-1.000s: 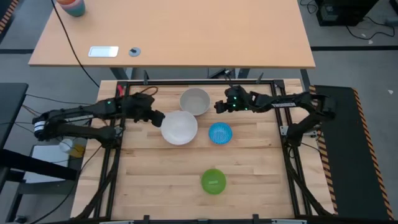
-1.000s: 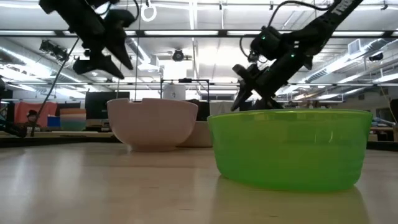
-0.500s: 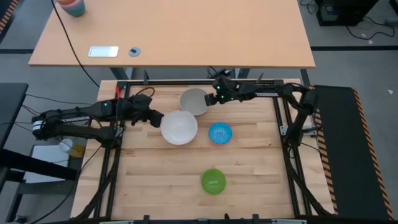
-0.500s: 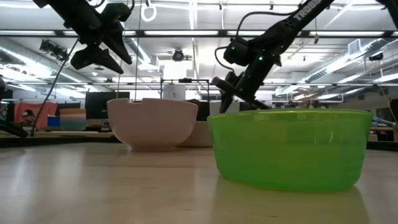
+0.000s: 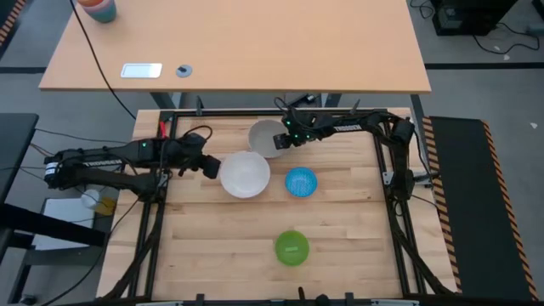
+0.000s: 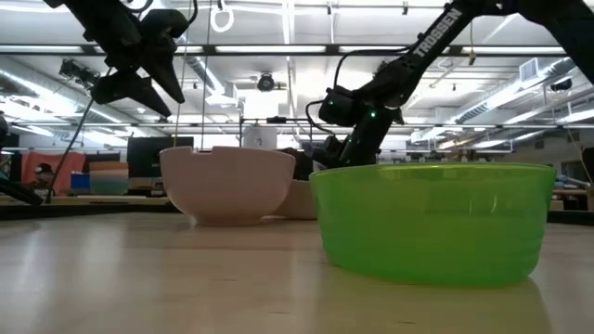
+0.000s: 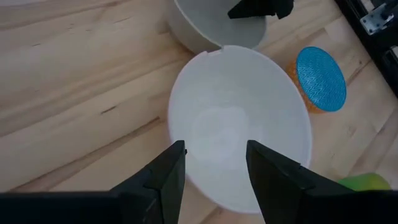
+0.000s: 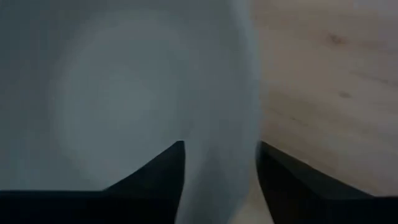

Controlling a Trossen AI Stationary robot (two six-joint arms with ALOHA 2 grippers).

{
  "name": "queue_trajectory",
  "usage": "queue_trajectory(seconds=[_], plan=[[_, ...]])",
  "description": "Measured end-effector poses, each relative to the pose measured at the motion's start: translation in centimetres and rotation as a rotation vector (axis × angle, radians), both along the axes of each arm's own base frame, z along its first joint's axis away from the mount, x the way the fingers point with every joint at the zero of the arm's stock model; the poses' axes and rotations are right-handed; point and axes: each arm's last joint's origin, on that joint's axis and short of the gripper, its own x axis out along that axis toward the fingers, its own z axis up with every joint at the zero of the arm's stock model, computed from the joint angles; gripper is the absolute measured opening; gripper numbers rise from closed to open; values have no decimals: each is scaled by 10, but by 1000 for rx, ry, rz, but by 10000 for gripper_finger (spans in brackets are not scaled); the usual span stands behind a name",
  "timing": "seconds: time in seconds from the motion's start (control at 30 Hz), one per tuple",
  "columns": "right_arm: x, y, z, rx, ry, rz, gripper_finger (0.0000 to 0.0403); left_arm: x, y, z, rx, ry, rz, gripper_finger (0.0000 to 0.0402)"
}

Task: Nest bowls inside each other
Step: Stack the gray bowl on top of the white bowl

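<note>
The right pincer [image 5: 280, 141] straddles the grey-white bowl [image 5: 262, 136] rim, fingers parted, grip unconfirmed. This bowl sits touching the white bowl [image 5: 245, 173], where the released left pincer [image 5: 209, 167] hovers.

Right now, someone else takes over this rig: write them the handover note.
Left gripper: open, raised just beside the white bowl, holding nothing.
Right gripper: fingers straddle the grey bowl's rim, one inside and one outside; whether it grips yet is unclear.
Bowls: all four stand apart on the table. The grey one is at the back, touching or nearly touching the white one; blue is right of white; green is alone at the front.
Done: nothing nested.
Left: nest all four, likely grey into white, then the two small ones.
</note>
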Motion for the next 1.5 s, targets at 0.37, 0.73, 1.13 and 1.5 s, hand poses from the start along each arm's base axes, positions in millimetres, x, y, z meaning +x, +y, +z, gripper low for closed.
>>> queue_trajectory(seconds=[0.37, 0.73, 1.13, 1.5], plan=[[-1, 2, 0, 25, 9, 32, 107, 0, 1, 0, 3, -2, 17, 174], [-13, 12, -5, 117, 142, 62, 106, 4, 4, -4, 78, 58, 12, 174], [-19, 39, 23, 128, 193, 105, 106, 24, 7, -23, 96, 184, -22, 174], [-14, 30, 7, 110, 190, 76, 106, 37, 8, -34, 71, 214, -37, 174]])
